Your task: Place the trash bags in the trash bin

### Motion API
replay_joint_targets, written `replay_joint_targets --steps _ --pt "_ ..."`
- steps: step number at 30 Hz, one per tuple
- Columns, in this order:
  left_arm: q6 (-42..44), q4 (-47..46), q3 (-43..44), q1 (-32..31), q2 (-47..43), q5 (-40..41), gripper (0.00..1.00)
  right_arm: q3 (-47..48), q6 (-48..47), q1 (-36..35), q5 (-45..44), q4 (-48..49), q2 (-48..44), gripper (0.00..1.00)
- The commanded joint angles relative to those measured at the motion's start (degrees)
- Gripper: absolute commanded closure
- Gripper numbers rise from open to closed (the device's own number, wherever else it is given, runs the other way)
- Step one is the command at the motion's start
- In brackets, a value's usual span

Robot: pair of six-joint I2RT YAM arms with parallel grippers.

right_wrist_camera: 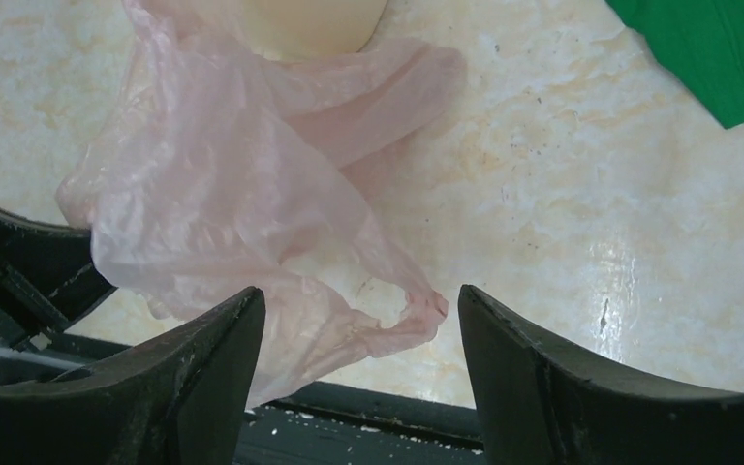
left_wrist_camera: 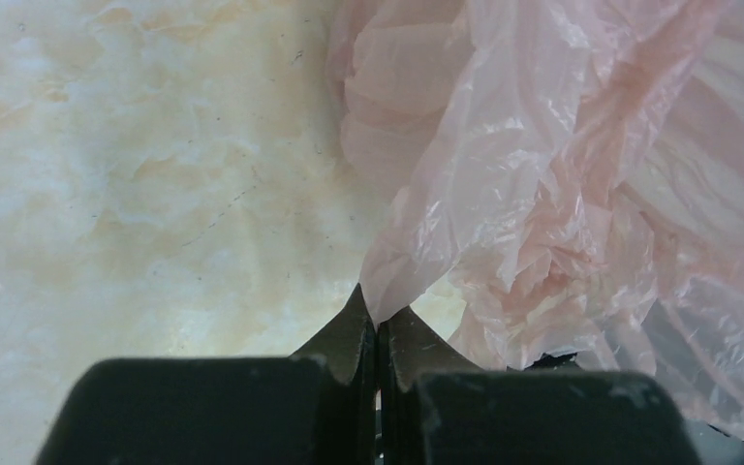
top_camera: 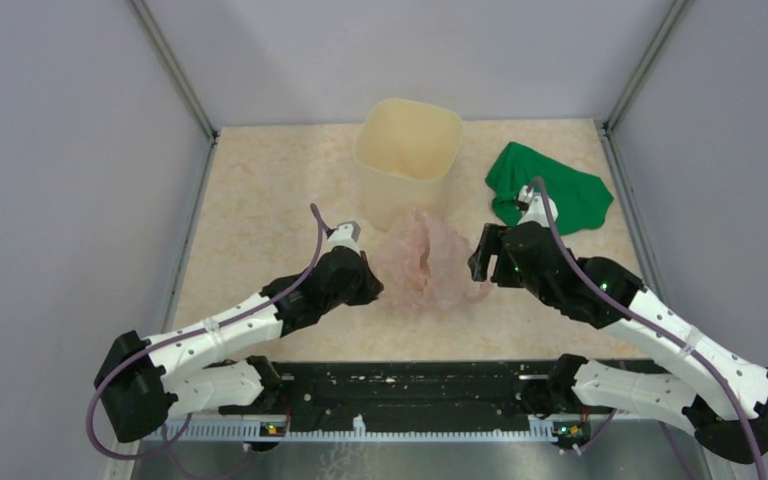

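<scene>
Marbled cream-and-beige laminate covers the tabletop (top_camera: pixel 260 200), speckled with small dark marks in the wrist views. Plain grey walls (top_camera: pixel 60 150) close it in on the left, the right and the far side, with metal frame posts (top_camera: pixel 175 70) rising at the far corners. A black rail (top_camera: pixel 410 385) runs along the near edge between the arm bases.

At the far middle stands the trash bin (top_camera: pixel 408 150), upright with its rounded-square mouth facing up; only its own cream inner walls show. The trash bags (top_camera: pixel 425 262) are outside it, a crumpled pale-pink heap of film on the tabletop just in front of the bin's near wall, between the two arms. A green cloth (top_camera: pixel 550 188) lies bunched to the right of the bin, apart from it.

The left claw (left_wrist_camera: pixel 378 325) is pressed shut, pinching an edge of the pink film. The right claw (right_wrist_camera: pixel 358 310) stands wide apart, a loop of the film lying between its fingers.
</scene>
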State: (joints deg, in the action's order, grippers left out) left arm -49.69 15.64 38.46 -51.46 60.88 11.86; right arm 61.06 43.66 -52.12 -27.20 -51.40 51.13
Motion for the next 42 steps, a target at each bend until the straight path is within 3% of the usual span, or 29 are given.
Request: replay_joint_targets --steps 1,7,16,20,32,42 --pt "1.25 1.02 0.04 0.71 -1.49 1.17 1.00 -0.57 -2.87 1.28 3.98 5.55 -0.77 0.27" --pt "1.17 1.15 0.10 1.48 -1.20 0.60 1.00 -4.14 -3.21 2.11 7.01 6.84 0.06 0.27" --pt "0.89 2.47 0.11 4.20 0.23 -2.59 1.00 -18.06 -0.90 2.11 11.03 10.72 -16.02 0.24" --pt "0.91 2.67 0.10 5.22 0.55 -3.73 1.00 -22.75 -0.09 2.11 14.25 13.76 -18.96 0.23" --pt "0.83 3.39 0.67 6.64 0.87 -6.12 1.00 -32.73 -0.64 2.11 15.33 27.47 -14.97 0.28" --pt "1.06 5.25 1.82 6.71 0.62 -6.32 1.00 -39.18 -1.33 2.12 12.11 44.46 -8.26 0.39"
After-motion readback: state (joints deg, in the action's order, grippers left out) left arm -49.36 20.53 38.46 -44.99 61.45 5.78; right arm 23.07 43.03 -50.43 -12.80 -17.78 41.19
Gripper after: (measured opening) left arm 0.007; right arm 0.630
